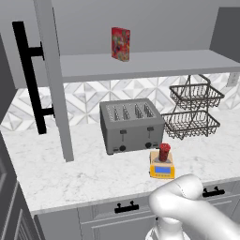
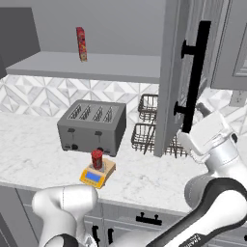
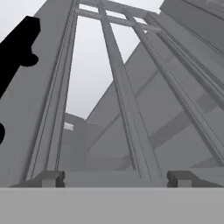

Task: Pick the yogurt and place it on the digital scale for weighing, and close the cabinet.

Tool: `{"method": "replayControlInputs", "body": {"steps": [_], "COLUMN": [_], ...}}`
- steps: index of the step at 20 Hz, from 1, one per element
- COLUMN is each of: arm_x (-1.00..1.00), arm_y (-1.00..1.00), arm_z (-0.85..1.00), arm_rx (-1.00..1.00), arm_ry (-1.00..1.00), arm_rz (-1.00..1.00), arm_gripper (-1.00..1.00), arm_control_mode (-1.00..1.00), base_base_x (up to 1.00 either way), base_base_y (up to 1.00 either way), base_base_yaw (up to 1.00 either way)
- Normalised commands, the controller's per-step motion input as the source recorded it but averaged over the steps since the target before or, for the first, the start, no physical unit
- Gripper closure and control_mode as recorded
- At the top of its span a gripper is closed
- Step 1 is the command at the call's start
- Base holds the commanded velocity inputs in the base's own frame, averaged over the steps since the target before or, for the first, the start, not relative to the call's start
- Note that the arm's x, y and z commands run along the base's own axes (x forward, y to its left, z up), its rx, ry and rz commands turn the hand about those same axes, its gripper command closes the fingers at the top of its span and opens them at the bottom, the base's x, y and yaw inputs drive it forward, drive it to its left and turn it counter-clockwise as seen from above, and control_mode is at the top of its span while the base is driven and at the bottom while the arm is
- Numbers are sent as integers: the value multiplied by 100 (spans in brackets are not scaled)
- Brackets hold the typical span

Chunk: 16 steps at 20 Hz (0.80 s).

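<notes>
The small red yogurt (image 1: pixel 164 152) (image 2: pixel 97 158) stands upright on the yellow-orange digital scale (image 1: pixel 162 169) (image 2: pixel 96 175), on the counter in front of the toaster. The grey cabinet has both doors swung open: the left door (image 1: pixel 55 79) and the right door (image 2: pixel 170 72), each with a long black bar handle (image 1: pixel 30 75) (image 2: pixel 195 72). My gripper (image 2: pixel 184 140) (image 3: pixel 116 177) is open and holds nothing. It sits at the lower end of the right door's handle and faces the door's framed panes (image 3: pixel 127 100), with the handle (image 3: pixel 17 48) to its upper left.
A grey four-slot toaster (image 1: pixel 131 124) (image 2: pixel 92 126) stands behind the scale. A two-tier wire basket (image 1: pixel 193 110) (image 2: pixel 147 128) sits to its right. A tall red patterned box (image 1: pixel 120 43) (image 2: pixel 81 43) stands on the cabinet shelf. Drawers with small black handles (image 1: pixel 127 206) run below the counter.
</notes>
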Motion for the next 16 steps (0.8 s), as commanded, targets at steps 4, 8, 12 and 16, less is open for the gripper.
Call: {"method": "replayControlInputs", "body": {"steps": [4,8,12,16], "arm_x": [38,91,97,100], "arm_y": [100,100,100,100], "arm_z": [21,21,16,-2], "arm_rx": [-39,-31,-29,-22], "arm_ry": [1,8,10,4], "arm_rz": [-1,-5,-9,-17], "arm_gripper": [-100,-100,-100,-100], "arm_control_mode": [-100,-100,-100,-100], "base_base_x": [0,0,0,0], "base_base_y": [0,0,0,0], "base_base_yaw": [0,0,0,0]}}
